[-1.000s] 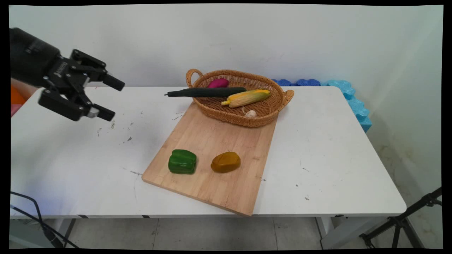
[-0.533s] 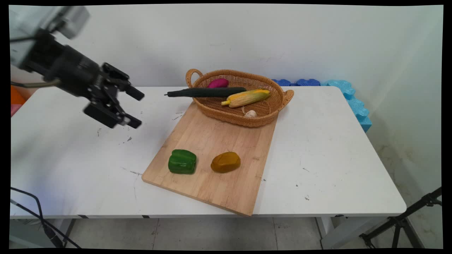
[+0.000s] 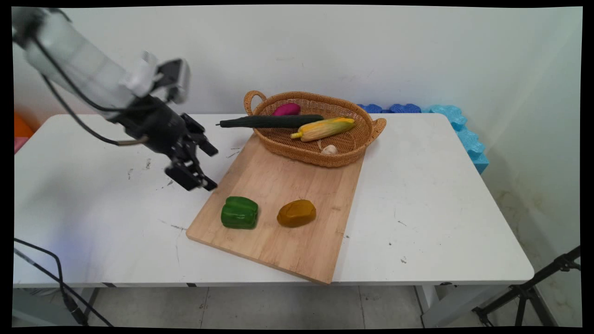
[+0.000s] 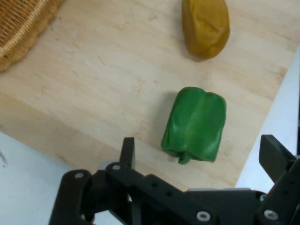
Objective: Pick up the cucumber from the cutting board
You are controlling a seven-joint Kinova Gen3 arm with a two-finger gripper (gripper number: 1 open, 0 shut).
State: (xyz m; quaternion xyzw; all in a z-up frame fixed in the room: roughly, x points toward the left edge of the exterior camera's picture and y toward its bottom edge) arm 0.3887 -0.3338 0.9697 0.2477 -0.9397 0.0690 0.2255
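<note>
As the arm has swung in from the tabletop's left, these lines hold:

Pincer: the black two-finger pincer (image 3: 204, 168) hangs with fingers spread wide and nothing between them, above the left edge of the pale wooden cutting board (image 3: 278, 218).
Change: a second ago it hung far out at the left; now it is near the board.
Nearest thing: the blocky green bell pepper (image 4: 194, 124) lying on the board's near left part (just ahead of the fingers in the hand view, untouched).
Beside it: a brown rounded potato (image 3: 296, 213), apart from the pepper.
Behind: an oval wicker basket (image 3: 366, 139) holding a yellow corn cob (image 3: 324, 128).
</note>
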